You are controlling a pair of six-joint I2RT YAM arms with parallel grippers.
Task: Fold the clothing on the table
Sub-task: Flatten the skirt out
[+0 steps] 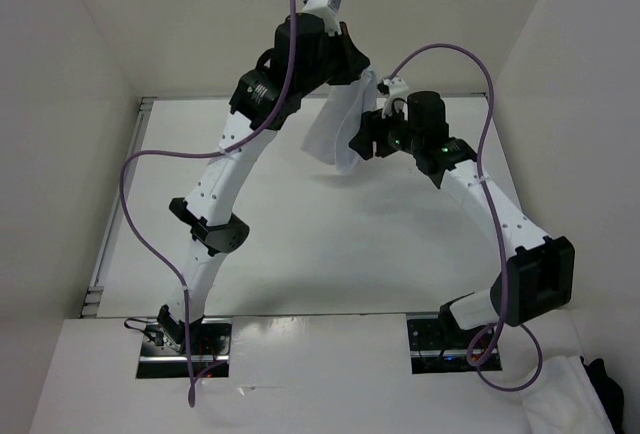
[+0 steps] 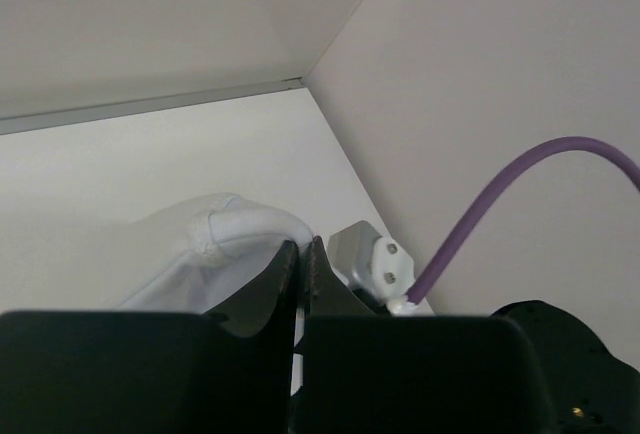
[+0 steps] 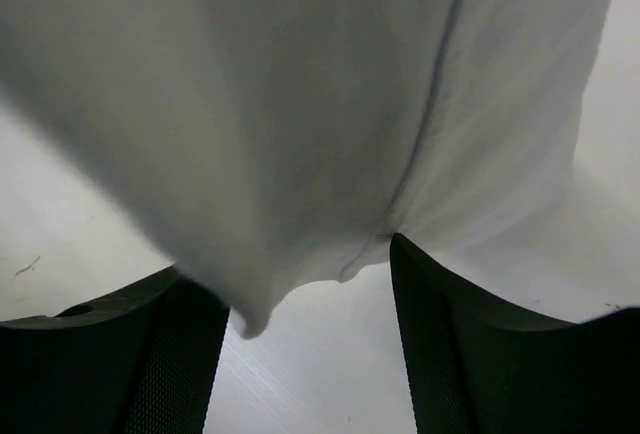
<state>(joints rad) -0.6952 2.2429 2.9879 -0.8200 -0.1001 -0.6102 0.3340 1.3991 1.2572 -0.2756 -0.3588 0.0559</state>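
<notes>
- The left gripper [image 1: 360, 72] is standing raised high over the far part of the table [image 1: 330, 254], its fingers pressed together on the top edge of the clothing [image 1: 340, 134].
- The clothing is hanging below that 1 grip point, apparently clear of the table, with its long axis running straight down.
- The right gripper [image 3: 300, 274] is sitting at the lower hem with its 2 fingers apart. We are seeing the hem drooping into the gap between them, and no pinch is formed.
- We are judging the right arm to be the nearer one to the free lower edge. The fabric is lying directly ahead of and above its fingers, so the coming move likely turns on closing there before the clothing is spread flat.
</notes>
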